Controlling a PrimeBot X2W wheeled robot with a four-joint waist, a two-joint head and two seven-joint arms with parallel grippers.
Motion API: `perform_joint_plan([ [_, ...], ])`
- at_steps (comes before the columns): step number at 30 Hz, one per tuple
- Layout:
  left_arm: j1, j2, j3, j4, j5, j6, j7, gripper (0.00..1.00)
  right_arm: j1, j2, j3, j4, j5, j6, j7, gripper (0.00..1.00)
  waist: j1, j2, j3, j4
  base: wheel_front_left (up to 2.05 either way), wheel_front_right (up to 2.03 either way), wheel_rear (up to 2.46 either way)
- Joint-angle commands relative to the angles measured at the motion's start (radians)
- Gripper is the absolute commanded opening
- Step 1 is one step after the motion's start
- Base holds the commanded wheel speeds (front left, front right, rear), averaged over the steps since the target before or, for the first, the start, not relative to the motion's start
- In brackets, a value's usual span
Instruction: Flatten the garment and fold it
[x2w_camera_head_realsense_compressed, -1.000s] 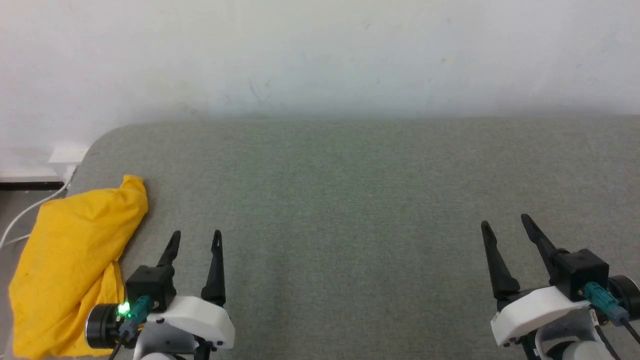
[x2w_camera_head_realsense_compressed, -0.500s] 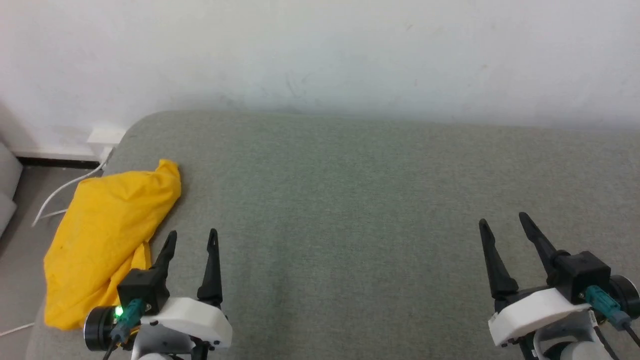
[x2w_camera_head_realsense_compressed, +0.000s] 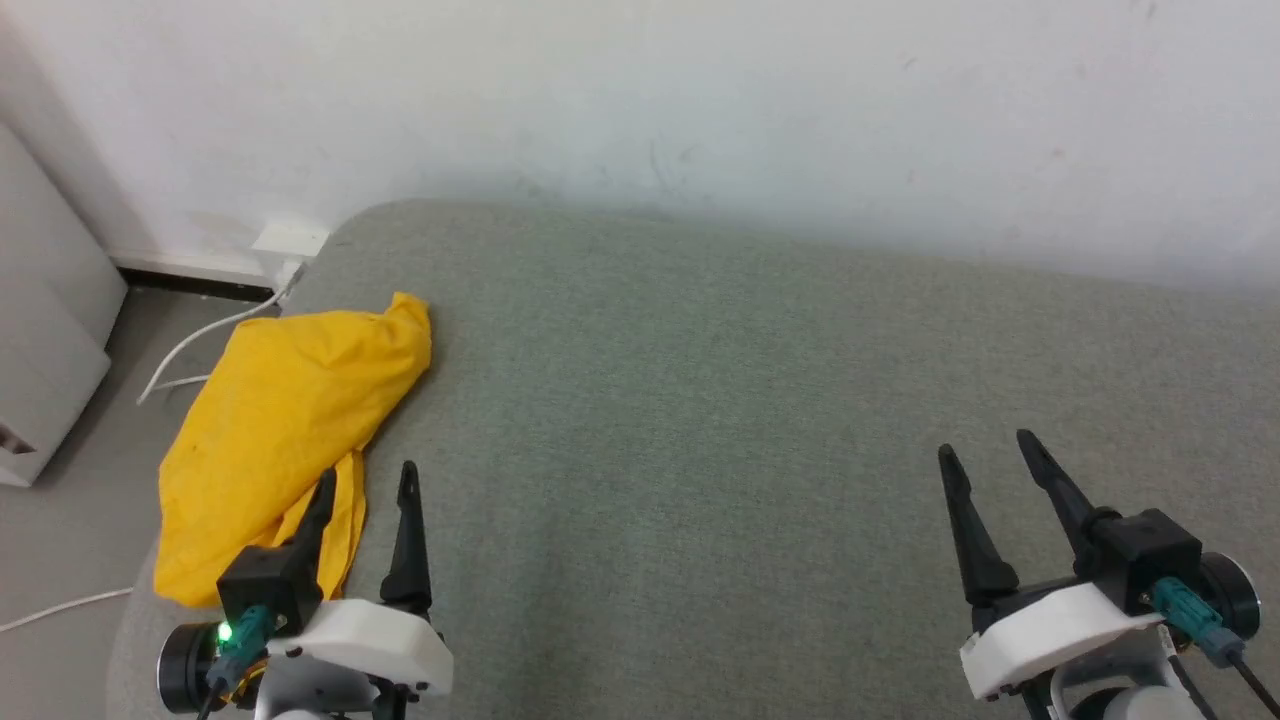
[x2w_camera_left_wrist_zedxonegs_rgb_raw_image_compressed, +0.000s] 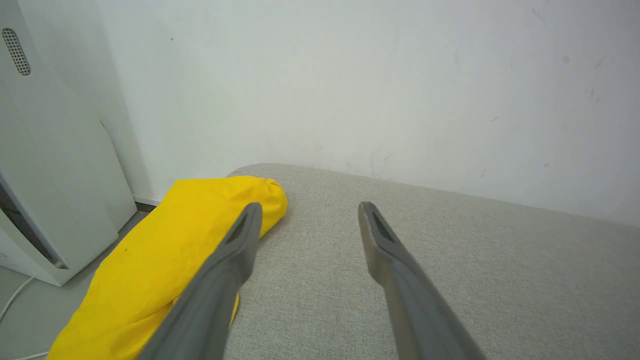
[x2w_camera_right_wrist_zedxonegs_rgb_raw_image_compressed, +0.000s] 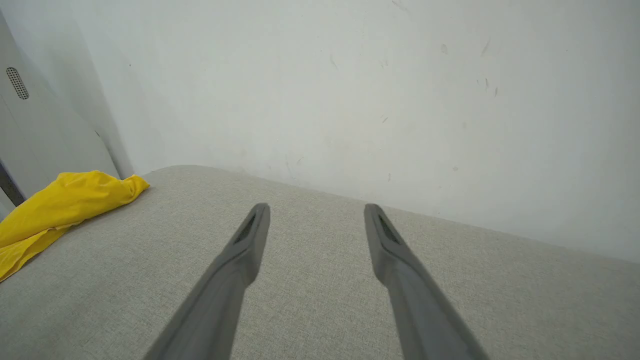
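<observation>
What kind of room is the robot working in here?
Probably a plain indoor room, perhaps a bedroom or test space: a grey fabric-covered pad like a mattress stands against a bare white wall, with a socket and white cable low beside it.

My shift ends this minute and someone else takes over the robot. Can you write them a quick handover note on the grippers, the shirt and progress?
Left gripper: open, empty, close beside the yellow shirt.
Right gripper: open, empty, over the bare grey cushion, far from the shirt.
Shirt: crumpled in a heap at the cushion's left edge.
Done: nothing yet; the shirt is not grasped and not flattened.
Left: grasp it, spread it flat on the cushion, then fold it.
</observation>
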Motion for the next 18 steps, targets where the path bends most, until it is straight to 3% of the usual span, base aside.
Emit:
perform_joint_plan([
  [1,-0.006,-0.001,0.008,0.008,-0.012,0.005,-0.012,1.00,0.009,0.002,0.006,0.005,0.012,-0.001,-0.011,1.00,0.0000,0.0000,-0.001,0.021,0.00,0.00,0.00],
  [18,-0.006,-0.002,0.014,0.045,-0.033,0.018,-0.045,1.00,0.005,0.002,0.025,0.013,0.017,-0.001,-0.037,1.00,0.0000,0.0000,0.020,0.115,0.00,0.00,0.00],
])
